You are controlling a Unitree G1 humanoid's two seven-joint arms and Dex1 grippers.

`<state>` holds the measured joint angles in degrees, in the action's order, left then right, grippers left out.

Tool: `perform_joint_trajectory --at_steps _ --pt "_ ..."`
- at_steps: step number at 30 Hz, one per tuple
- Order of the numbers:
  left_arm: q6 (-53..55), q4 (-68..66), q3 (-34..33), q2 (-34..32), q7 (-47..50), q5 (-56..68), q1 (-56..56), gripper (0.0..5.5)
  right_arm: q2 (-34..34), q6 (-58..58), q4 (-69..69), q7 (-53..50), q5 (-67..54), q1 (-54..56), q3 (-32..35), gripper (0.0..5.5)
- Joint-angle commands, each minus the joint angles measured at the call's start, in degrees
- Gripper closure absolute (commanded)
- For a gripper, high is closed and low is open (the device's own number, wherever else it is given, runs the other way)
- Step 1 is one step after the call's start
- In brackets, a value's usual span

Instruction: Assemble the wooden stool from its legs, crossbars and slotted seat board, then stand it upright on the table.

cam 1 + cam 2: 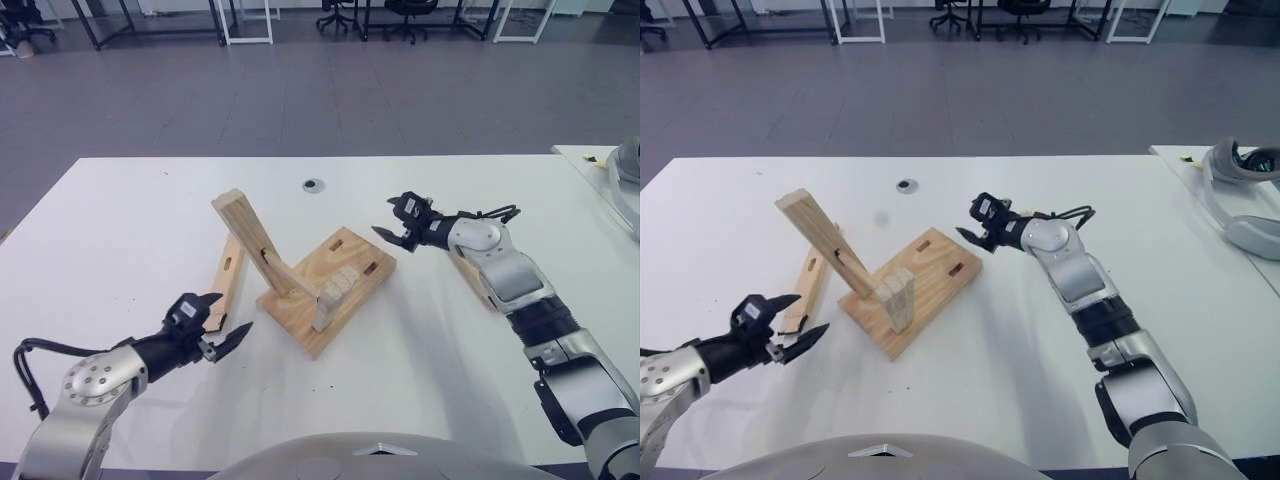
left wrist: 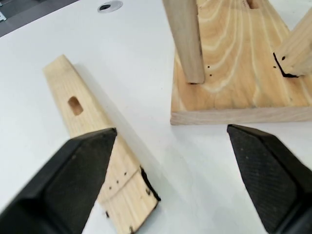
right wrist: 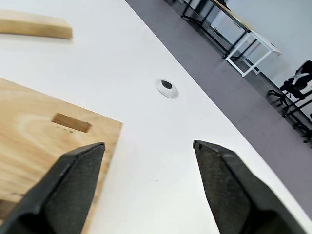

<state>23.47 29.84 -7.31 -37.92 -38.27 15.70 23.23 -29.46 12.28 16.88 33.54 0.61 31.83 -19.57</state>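
Hovering beside loose leg [image 1: 230,268]: left gripper [image 1: 234,312] spread, poised to grasp | right gripper [image 1: 388,217] spread at seat board [image 1: 345,275] corner, not bracing | tilted leg [image 1: 255,240] slotted.

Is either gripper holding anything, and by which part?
Nothing is held: left gripper open near the loose pale wooden leg, right gripper open by the light wooden seat board.

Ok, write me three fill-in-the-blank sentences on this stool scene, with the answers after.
1. The seat board lies flat on the table with ___ legs standing in it.
2. The left end effector and right end effector are both ___ and hold nothing.
3. The loose leg lies flat beside the ___ end effector.
Missing words: two; open; left.
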Motion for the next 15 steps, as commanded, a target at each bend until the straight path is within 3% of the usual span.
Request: perform_joint_trajectory --at_steps 1,7,15 --pt "0.9 -6.0 8.3 -0.5 1.3 -7.2 -9.4 1.33 3.0 -7.5 15.9 -2.5 8.6 5.8 -4.1 2.10" --pt "-2.8 -13.3 15.4 -1.0 -0.4 -12.4 -12.7 1.33 2.9 -14.7 18.6 7.5 11.3 4.1 -6.9 2.10" --pt "-11.4 -23.3 15.5 2.2 0.3 -11.7 -17.9 1.33 -5.4 -12.9 1.0 23.9 6.7 -3.7 -4.3 2.10"
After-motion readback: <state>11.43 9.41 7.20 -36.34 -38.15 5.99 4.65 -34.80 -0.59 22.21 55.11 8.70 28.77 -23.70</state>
